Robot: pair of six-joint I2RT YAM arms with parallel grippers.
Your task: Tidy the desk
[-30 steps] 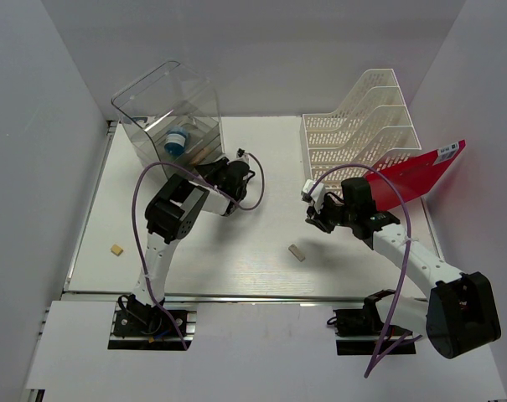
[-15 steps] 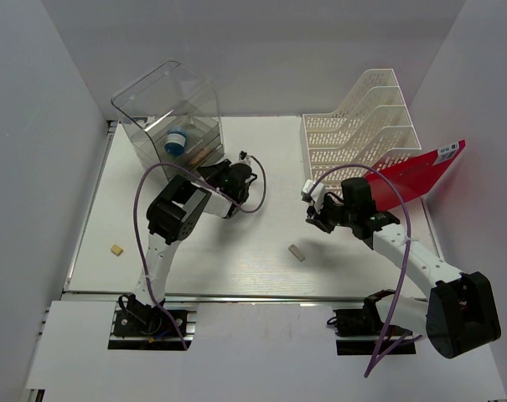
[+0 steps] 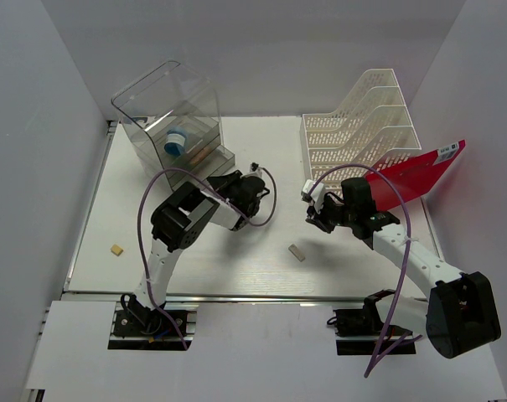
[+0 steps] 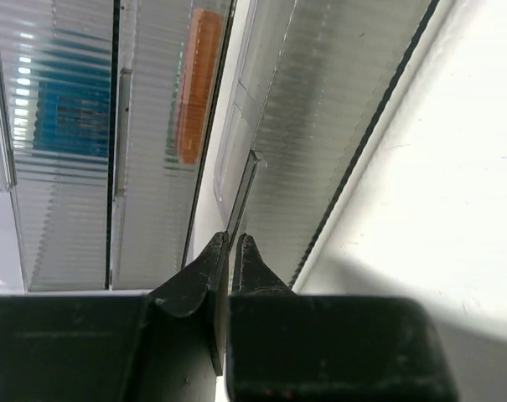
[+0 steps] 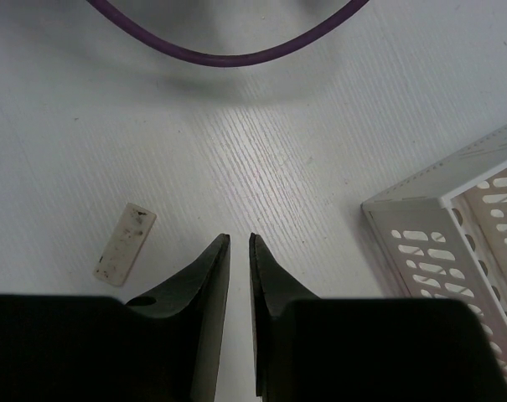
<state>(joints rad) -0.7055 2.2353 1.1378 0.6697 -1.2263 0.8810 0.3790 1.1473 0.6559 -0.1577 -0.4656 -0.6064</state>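
**Desk part-sorted: left claw on drawer tab, right claw empty**

The desk (image 3: 236, 272) is spread under both arms and boxed in by white walls, with a silver rail (image 3: 236, 295) along its near edge. A clear drawer box (image 3: 165, 105) is set on its far-left corner; all places below are given from that box.

- One drawer (image 3: 218, 159) is seen sticking out of the box's lower front, toward the desk's middle.
- The left gripper (image 4: 232, 243) is placed right at that drawer. Its jaws are pinched almost together on the drawer's thin clear tab (image 4: 243, 188).
- Inside the box, a blue-and-white round item (image 3: 176, 142) and an orange piece (image 4: 190, 84) are made out through the ribbed plastic.
- A beige block (image 3: 115, 249) lies nearward of the box, by the desk's left edge.
- A second beige block (image 3: 297, 252) lies nearward and right of the box.
- The right gripper (image 5: 239, 239) is held over bare desk well right of the box, near that second block. Its jaws are a narrow slit apart with nothing gripped; they are clear of the desk.
- A white file rack (image 3: 362, 126) is stood in the far-right corner, opposite the box.
- A red folder (image 3: 416, 176) is seen at the rack's near-right side.
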